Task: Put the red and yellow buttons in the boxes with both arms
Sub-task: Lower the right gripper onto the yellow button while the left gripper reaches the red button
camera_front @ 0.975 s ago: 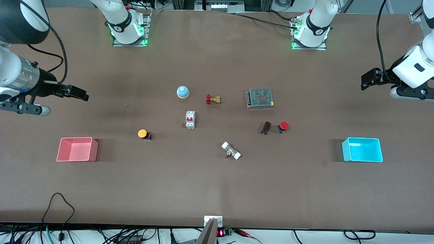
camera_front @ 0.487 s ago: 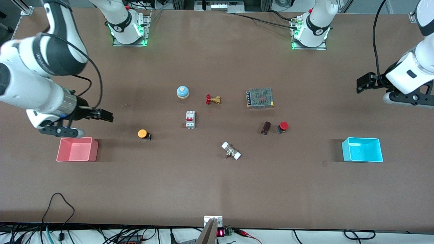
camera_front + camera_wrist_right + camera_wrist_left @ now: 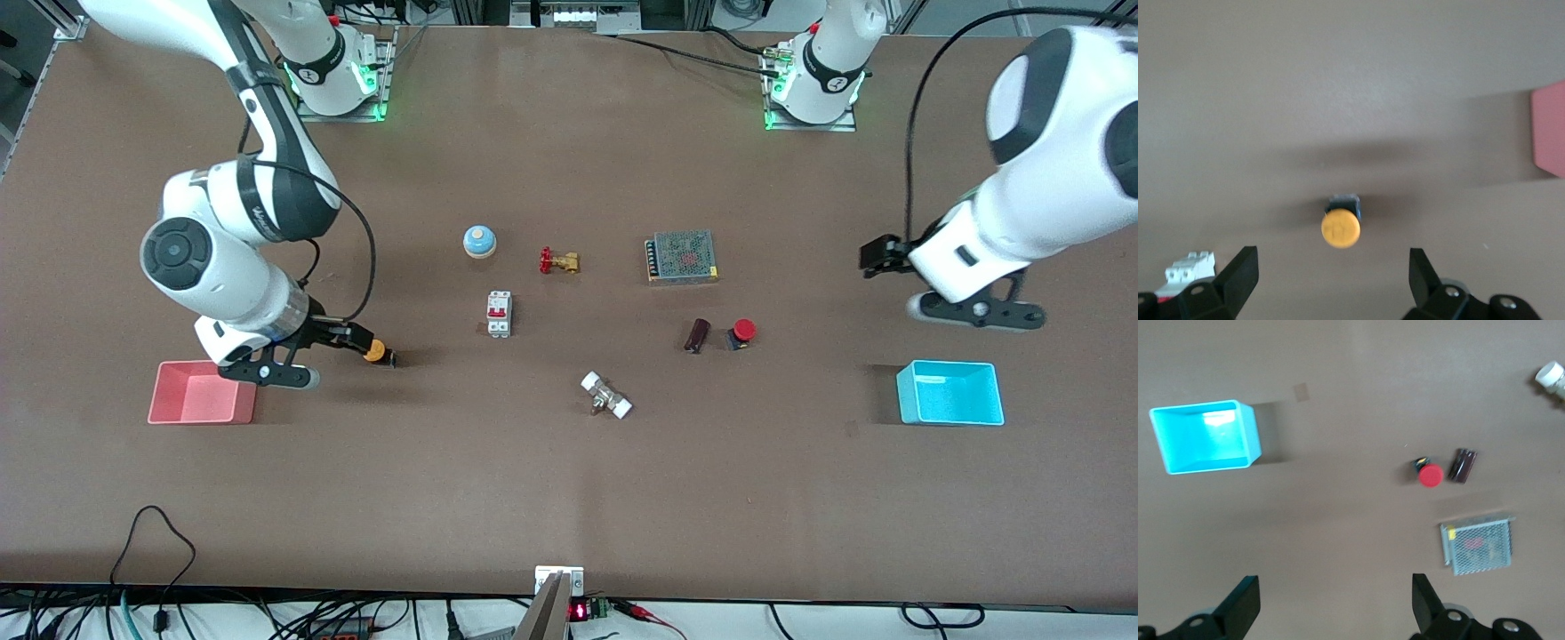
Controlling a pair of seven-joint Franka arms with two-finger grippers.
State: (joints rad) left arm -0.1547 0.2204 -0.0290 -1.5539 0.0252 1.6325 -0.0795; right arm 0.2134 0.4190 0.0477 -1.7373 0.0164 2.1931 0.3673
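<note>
The orange-yellow button [image 3: 377,350] lies on the table beside the pink-red box [image 3: 203,392]. My right gripper [image 3: 356,337] is open and empty, still well above the table near this button. In the right wrist view the button [image 3: 1340,228] lies just ahead of the open gripper [image 3: 1330,277], with a corner of the pink-red box [image 3: 1548,130] at the edge. The red button [image 3: 743,332] lies toward the cyan box [image 3: 949,393]. My left gripper [image 3: 876,258] is open and empty over bare table, apart from both. The left wrist view shows the gripper [image 3: 1335,603], red button [image 3: 1429,475] and cyan box [image 3: 1205,437].
In the middle of the table are a blue-and-white bell [image 3: 479,241], a red-handled brass valve [image 3: 558,261], a white breaker [image 3: 499,314], a mesh-topped metal unit [image 3: 683,257] and a white fitting [image 3: 606,396]. A dark cylinder [image 3: 697,335] lies right beside the red button.
Both arms have swung in from the table's ends. My right gripper has come down toward the yellow button. My left gripper has moved toward the middle. No object has moved.
</note>
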